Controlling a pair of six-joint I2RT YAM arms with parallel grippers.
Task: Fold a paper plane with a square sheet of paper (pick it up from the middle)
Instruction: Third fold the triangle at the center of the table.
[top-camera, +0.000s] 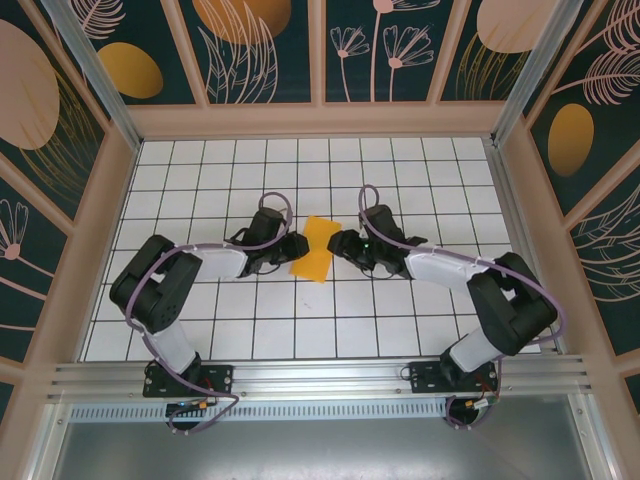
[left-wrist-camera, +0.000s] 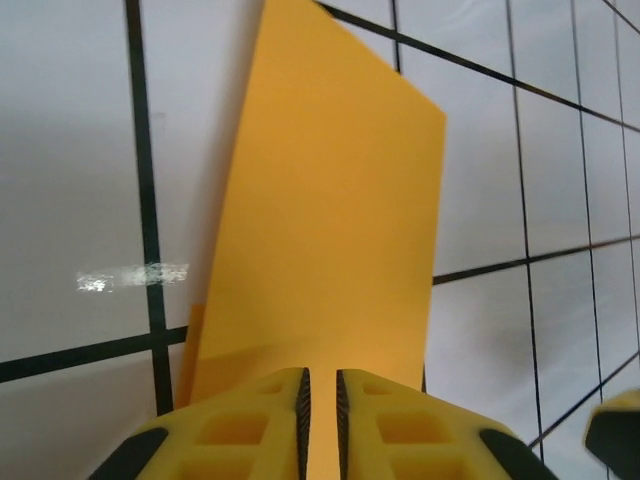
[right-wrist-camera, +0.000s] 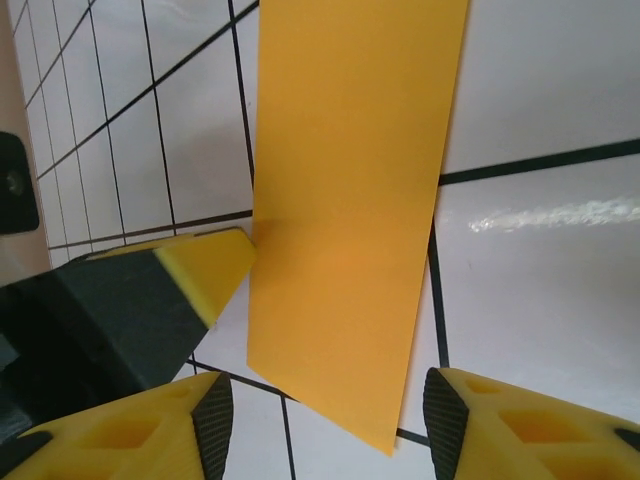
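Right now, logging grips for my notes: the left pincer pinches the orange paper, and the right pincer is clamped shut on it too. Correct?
No. The left pincer does not pinch the orange paper yet, and the right pincer stands open, the paper between its spread fingers, as the right wrist view shows.

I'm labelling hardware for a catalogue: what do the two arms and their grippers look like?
Left arm and right arm: black joints, white shells, looping lilac cables. Left gripper and right gripper: yellow latticed fingers, black ribbed pads.
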